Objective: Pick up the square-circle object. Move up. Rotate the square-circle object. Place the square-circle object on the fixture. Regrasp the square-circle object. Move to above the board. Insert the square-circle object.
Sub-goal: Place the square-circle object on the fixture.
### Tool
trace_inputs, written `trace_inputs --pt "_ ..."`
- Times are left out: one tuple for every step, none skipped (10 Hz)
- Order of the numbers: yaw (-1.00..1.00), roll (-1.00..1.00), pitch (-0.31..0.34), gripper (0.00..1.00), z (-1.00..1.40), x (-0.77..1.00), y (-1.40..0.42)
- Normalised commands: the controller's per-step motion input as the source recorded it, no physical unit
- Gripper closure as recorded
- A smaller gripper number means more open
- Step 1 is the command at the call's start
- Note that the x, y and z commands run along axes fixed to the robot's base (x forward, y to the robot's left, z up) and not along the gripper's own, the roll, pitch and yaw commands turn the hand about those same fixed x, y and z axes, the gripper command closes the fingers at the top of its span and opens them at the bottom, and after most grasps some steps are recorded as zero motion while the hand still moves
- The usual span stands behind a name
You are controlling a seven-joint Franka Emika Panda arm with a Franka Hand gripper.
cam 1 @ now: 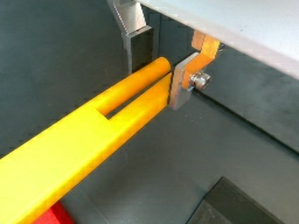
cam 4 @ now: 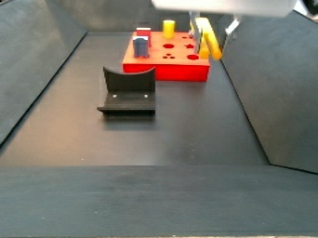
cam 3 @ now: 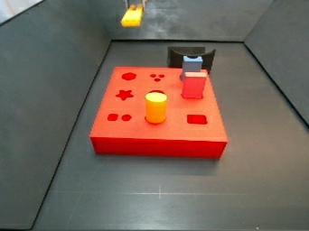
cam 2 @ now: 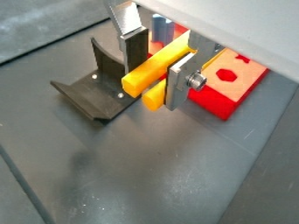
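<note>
Gripper [cam 2: 156,72] raised well above the dark floor, jaws closed down to the width of the square-circle object [cam 2: 156,68] and clamping it between the two silver plates. In both wrist views the yellow-orange bar [cam 1: 87,131] lies crosswise between the pads, held near one end, most of its length sticking out to one side. In a side view [cam 4: 209,39] held roughly level in the air, above the far part of the floor, near the right edge of the board [cam 4: 173,56]. Not touching anything.

Fixture [cam 4: 126,91] standing on the floor, nearer to the camera than the board, empty and well apart from the bar. On the board top: a short yellow cylinder [cam 3: 156,107], a small red cuboid [cam 3: 192,86] and a blue-grey piece [cam 3: 192,63].

Probably in the lift or rotate step, with placing on the fixture to come.

Risks from here: grasp near one end, so long lever; possible slipping or turning between the pads during rotation. Also possible knocking of the free end against the board's edge or the pieces on it. A tilted bar could miss the bracket's seat and fall over.
</note>
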Motion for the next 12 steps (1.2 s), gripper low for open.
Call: trace_inputs --pt "0.04 0.13 0.101 1.00 0.41 -0.01 0.00" --pt "0.04 0.13 0.104 1.00 0.28 0.00 0.00" --pt "0.02 0.02 0.243 1.00 0.50 1.00 -0.41" --pt "0.02 0.01 0.260 1.00 0.44 1.00 -0.40" --pt "0.03 0.02 0.255 1.00 0.38 1.00 -0.33" --pt "0.02 0.03 0.216 1.00 0.32 1.00 -0.27" --pt "0.02 0.03 0.175 1.00 0.24 1.00 -0.22" --pt "0.03 0.03 0.162 1.00 0.20 1.00 -0.18" --pt "0.03 0.02 0.156 1.00 0.16 0.99 -0.14" --pt "0.03 0.02 0.151 1.00 0.09 0.85 -0.08" --pt "0.03 0.01 0.153 1.00 0.06 0.75 -0.05" --pt "0.03 0.00 0.155 1.00 0.04 0.66 -0.03"
